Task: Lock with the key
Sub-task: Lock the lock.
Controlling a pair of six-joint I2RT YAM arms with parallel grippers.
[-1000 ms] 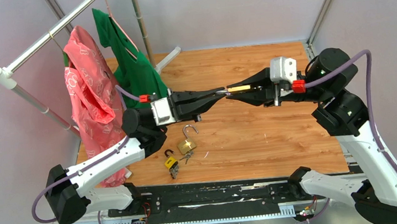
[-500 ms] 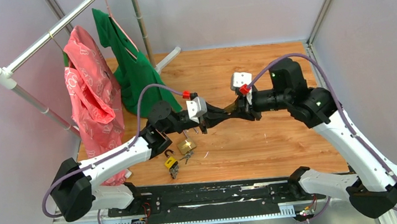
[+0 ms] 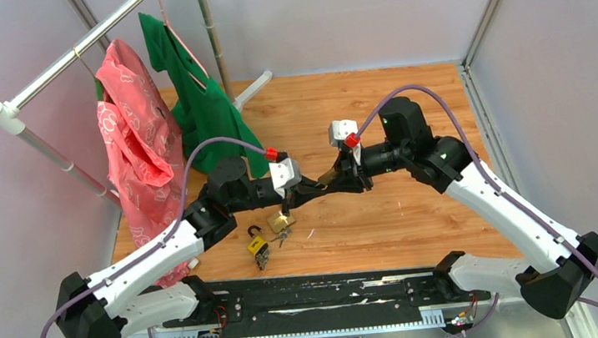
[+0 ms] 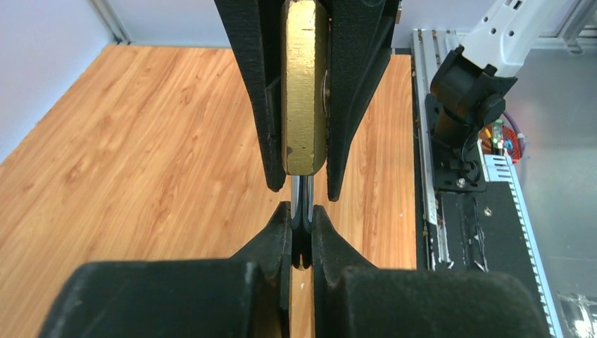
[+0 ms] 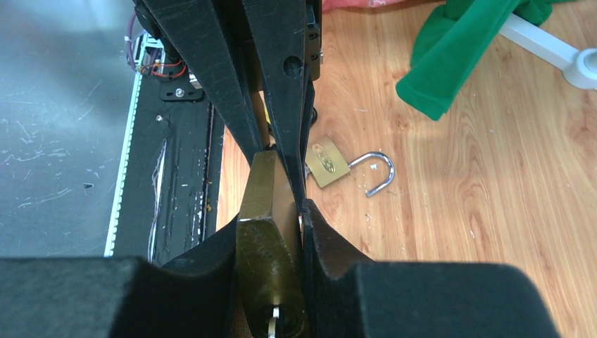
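Above the tabletop (image 3: 401, 217), the right gripper (image 5: 274, 218) clamps a brass padlock (image 4: 304, 84) whose long axis points straight at the left gripper (image 4: 301, 220), which pinches the silver metal part (image 4: 301, 193) protruding from it.

— How do the arms look?
— White shells on the long links of the left arm (image 3: 153, 251) and the right arm (image 3: 510, 210), black at the joints and bases.
— Cables?
— One purple-grey cable (image 3: 221, 138) on the left, a second cable (image 3: 402, 88) on the right, each meeting a red plug (image 3: 271, 153) beside a small pale grey box (image 3: 283, 173) at the wrist.
— And the pincers?
— Left pincer (image 4: 301, 215) and right pincer (image 5: 274, 215): matt black fingers (image 4: 352, 282), broad behind, narrow at the tips.
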